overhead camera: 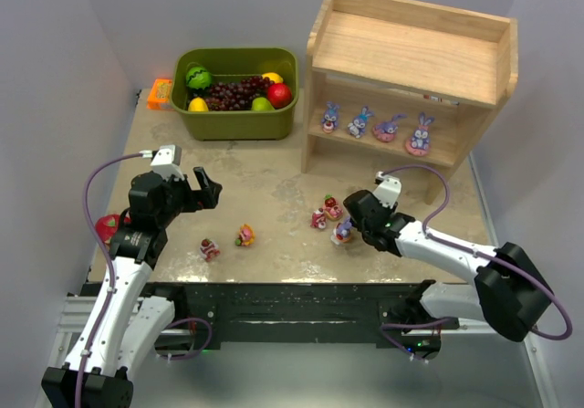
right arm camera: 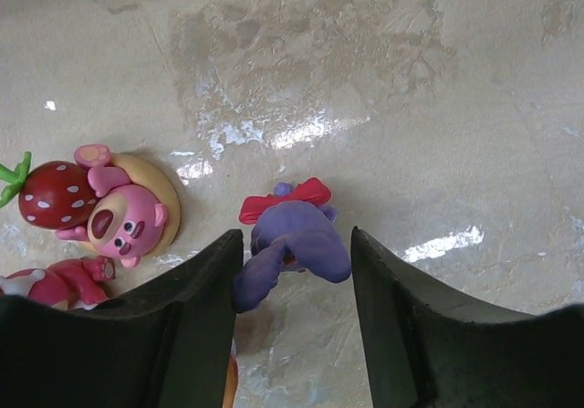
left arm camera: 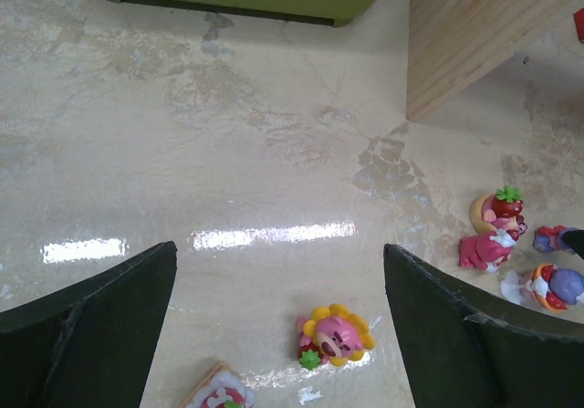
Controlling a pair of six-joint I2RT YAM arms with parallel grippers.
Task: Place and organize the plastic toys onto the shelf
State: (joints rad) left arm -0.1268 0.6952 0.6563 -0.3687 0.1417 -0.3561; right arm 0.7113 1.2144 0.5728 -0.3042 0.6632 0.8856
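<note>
A mottled beige tabletop (overhead camera: 274,175) sits between plain grey walls. From above, the shelf (overhead camera: 411,70) stands at the far right with four bunnies (overhead camera: 390,128) already lined up on its lower tier, while the upper tier is bare. A green bin (overhead camera: 235,107) of fake fruit (overhead camera: 239,93) stands to its left. A cluster of toys lies loose in front of the shelf, and the right gripper (overhead camera: 351,218) is down on it, right by the purple bunny (overhead camera: 342,233). The left gripper (overhead camera: 208,189) hangs well apart to the left, so the right arm is plainly the nearer one.

The left wrist view shows the left gripper's fingers (left arm camera: 91,326) spread wide with nothing between them. A flower bear (left arm camera: 335,335) lies just below the gap, and the cluster lies off to the right past the shelf's side board (left arm camera: 493,34).

In the right wrist view the purple bunny (right arm camera: 297,239) sits squarely between the right gripper's fingers (right arm camera: 411,317), its red bow toward the tips and one ear slanting against the finger at the picture's left. The jaws stand apart around it. I cannot tell whether they grip it yet. A strawberry bear (right arm camera: 119,212) lies just beside that finger and looks close enough to be nudged.
</note>
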